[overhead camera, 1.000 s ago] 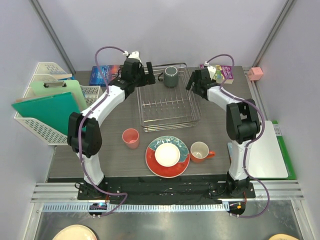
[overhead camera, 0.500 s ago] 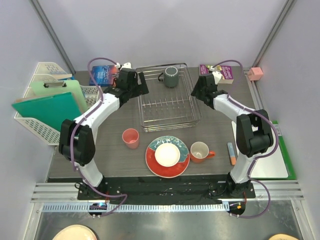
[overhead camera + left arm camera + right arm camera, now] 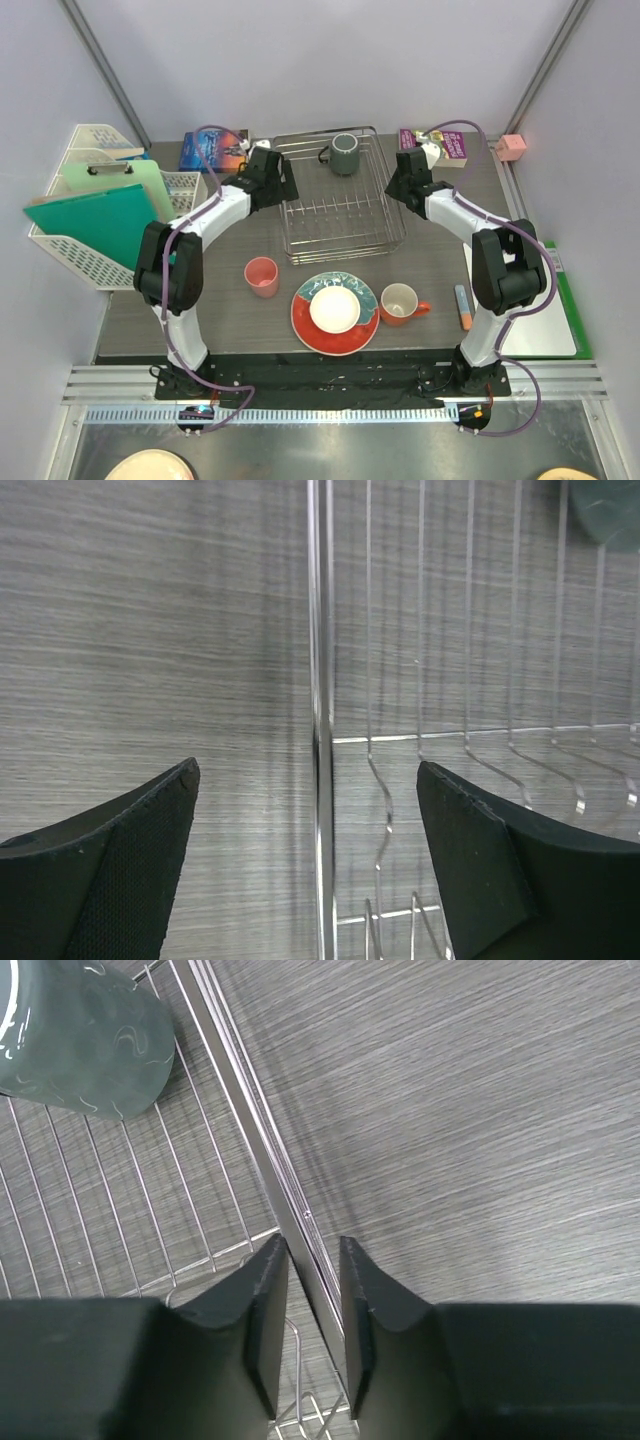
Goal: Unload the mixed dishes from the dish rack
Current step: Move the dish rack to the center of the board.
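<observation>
Dish rack (image 3: 340,215) — silver wire w/ upright prongs — holds dark grey mug (image 3: 343,153).

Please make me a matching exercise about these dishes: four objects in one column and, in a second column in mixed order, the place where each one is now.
Column 1
1. dark grey ceramic mug
2. small round white bowl
3. orange ceramic mug
4. pink handleless cup

Column 2
A. on the grey wood-grain table, left of the plate
B. inside the silver wire dish rack, at its far side
C. on the teal plate with red-orange rim
D. on the table, right of the plate

Pairs: 1-B, 2-C, 3-D, 4-A
</observation>
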Controlling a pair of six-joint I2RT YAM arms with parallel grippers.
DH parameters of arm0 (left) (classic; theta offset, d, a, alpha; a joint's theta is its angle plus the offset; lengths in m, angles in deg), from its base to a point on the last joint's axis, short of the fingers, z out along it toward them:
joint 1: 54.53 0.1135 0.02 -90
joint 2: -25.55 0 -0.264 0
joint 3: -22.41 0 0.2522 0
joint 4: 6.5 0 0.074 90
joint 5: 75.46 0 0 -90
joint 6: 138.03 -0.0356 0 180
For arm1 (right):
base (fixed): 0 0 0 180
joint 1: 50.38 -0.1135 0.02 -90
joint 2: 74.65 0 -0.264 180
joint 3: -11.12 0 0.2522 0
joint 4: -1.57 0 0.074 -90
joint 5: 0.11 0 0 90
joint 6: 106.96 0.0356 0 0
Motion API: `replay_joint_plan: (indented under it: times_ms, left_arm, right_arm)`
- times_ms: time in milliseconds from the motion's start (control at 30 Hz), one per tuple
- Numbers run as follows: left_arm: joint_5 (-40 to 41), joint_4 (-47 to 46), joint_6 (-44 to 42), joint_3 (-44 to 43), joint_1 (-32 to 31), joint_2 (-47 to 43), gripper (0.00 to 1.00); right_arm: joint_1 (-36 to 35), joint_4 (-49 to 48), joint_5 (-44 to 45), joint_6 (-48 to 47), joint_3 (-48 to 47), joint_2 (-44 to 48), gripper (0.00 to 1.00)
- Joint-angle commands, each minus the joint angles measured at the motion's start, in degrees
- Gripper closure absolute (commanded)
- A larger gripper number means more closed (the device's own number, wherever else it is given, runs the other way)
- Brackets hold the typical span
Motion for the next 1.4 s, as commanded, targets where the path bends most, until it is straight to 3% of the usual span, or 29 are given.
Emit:
replay_joint_plan:
  times_ms: [0, 100, 167, 233, 400, 433, 500, 1067, 1167, 1200, 1233, 1367]
  left_arm:
    - [-1.1, -0.1, 1.5, -3.0, 0.1, 2.0, 0.14]
    - [-2.1, -0.7, 1.7, -3.9, 0.1, 3.5, 0.26]
    - [-3.1, -0.6, 1.7, -4.8, 0.1, 4.7, 0.43]
    - [-4.1, -0.6, 1.8, -5.6, 0.1, 5.2, 0.60]
    - [-6.3, -1.2, 2.0, -6.8, 0.0, 5.9, 0.86]
    - [-6.5, -1.2, 1.9, -6.9, 0.1, 6.0, 0.95]
    - [-6.9, -1.2, 1.9, -7.2, 0.1, 6.0, 1.00]
    - [-12.8, -3.7, 6.3, -3.2, -1.1, 4.1, 1.00]
    - [-10.6, -2.8, 6.0, -3.4, -1.1, 3.9, 0.81]
    - [-10.1, -2.7, 5.9, -3.5, -1.1, 3.7, 0.60]
    - [-9.8, -2.7, 5.6, -3.8, -1.1, 3.4, 0.51]
    - [-8.9, -1.9, 5.1, -5.2, -1.1, 1.9, 0.32]
  right_arm:
    - [0.7, 6.1, 5.1, -1.4, -1.2, -0.8, 0.74]
    - [0.7, 6.4, 5.1, -1.6, -2.2, -2.2, 0.86]
    - [0.6, 6.5, 4.9, -1.7, -2.9, -3.8, 0.98]
    - [0.7, 7.0, 5.1, -2.2, -4.8, -5.1, 0.99]
    - [0.7, 9.7, 5.7, -3.7, -12.5, -10.5, 0.99]
    - [0.6, 10.0, 5.6, -4.0, -13.8, -11.4, 0.99]
    - [0.8, 11.1, 5.7, -4.4, -17.2, -13.9, 0.99]
    - [2.8, 18.2, 7.2, -7.4, -35.6, -25.1, 0.99]
    - [3.0, 18.2, 7.0, -7.1, -34.6, -24.6, 0.97]
    - [3.0, 18.2, 6.8, -7.1, -34.4, -23.9, 0.89]
    - [3.1, 18.1, 6.7, -7.0, -34.3, -23.8, 0.85]
    - [3.1, 18.1, 6.2, -7.2, -34.4, -22.6, 0.72]
